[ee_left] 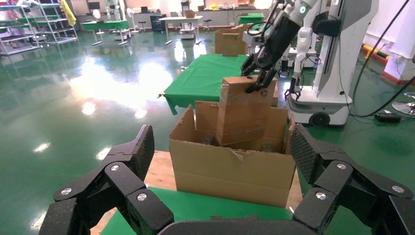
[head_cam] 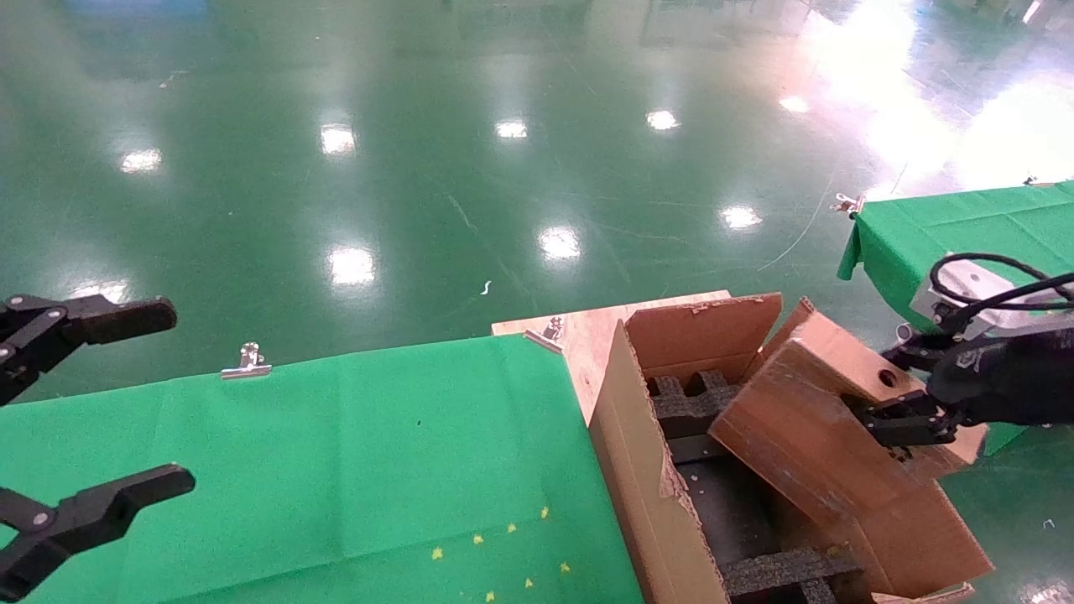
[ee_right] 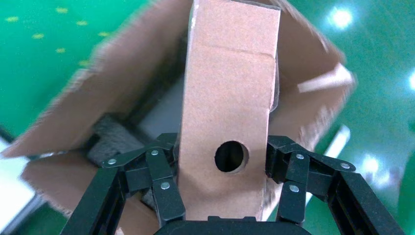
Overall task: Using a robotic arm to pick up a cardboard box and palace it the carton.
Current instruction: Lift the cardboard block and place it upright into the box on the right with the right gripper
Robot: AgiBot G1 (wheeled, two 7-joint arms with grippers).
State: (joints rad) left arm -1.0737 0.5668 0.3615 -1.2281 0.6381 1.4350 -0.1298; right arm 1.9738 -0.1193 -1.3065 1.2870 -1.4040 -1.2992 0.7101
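Right gripper (ee_right: pixel 225 205) clamps the cardboard box (head_cam: pixel 826 428) by its holed end, box tilted with its lower end down inside the carton (head_cam: pixel 646 478). Carton sits off the right edge of the green table (head_cam: pixel 336 470). Left gripper (head_cam: pixel 92 419) hangs wide open over the table's left edge.

Right gripper (ee_right: pixel 224 196): black multi-link fingers (ee_right: pixel 161 183) with silver rivets at the joints. Behind it, black cylindrical wrist (head_cam: pixel 1007 377); above the wrist, silver camera block (head_cam: pixel 965 289) with looped black cable (head_cam: pixel 998 262). Left gripper (ee_left: pixel 222 196): matching black linkage, ribbed pads (ee_left: pixel 143 149), silver rivets.
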